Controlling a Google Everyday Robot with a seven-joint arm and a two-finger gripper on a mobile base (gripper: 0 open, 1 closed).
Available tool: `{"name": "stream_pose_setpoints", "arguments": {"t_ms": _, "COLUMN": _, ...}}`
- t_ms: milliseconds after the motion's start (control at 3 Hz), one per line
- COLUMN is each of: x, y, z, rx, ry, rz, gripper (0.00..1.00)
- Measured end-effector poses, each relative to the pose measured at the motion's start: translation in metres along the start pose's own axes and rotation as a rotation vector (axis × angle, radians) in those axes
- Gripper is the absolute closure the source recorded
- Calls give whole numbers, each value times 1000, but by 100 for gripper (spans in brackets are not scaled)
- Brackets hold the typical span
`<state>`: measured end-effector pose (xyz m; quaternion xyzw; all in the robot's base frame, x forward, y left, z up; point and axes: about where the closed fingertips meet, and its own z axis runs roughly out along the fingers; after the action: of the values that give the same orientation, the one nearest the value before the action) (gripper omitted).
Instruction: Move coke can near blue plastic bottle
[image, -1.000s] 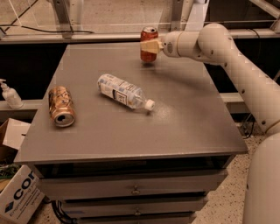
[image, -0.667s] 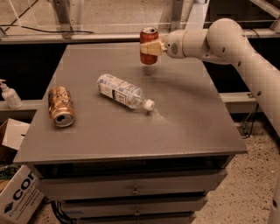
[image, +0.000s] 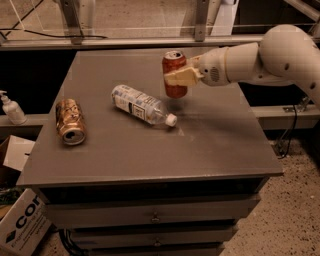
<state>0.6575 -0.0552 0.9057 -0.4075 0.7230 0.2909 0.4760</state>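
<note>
I am carrying the coke can forward, about level: a second ago it was hanging farther back, near the far edge of the table, and now it is nearer the front, at about 1 o'clock from the blue plastic bottle. My gripper is reaching in from 3 o'clock, its pale fingers clamping around the can's middle and keeping it upright. A faint shadow is lying under the can, so I am judging it to be just clear of the surface. The bottle has not shifted. I am closing the gap, and lowering and letting go look like what is left.

The can is a smooth red metal cylinder with a silver top. The bottle is clear, ribbed plastic, lying on its side with its white cap pointing to 4 o'clock; being round, it may roll if I am nudging it. A gold-brown can is lying at its 8 o'clock. The tabletop is matte, flat and grey.
</note>
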Motion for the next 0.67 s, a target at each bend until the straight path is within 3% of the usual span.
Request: {"name": "stream_pose_setpoints", "arguments": {"t_ms": 667, "x": 37, "y": 42, "z": -20, "rx": -70, "ry": 63, "rz": 43, "gripper": 100}}
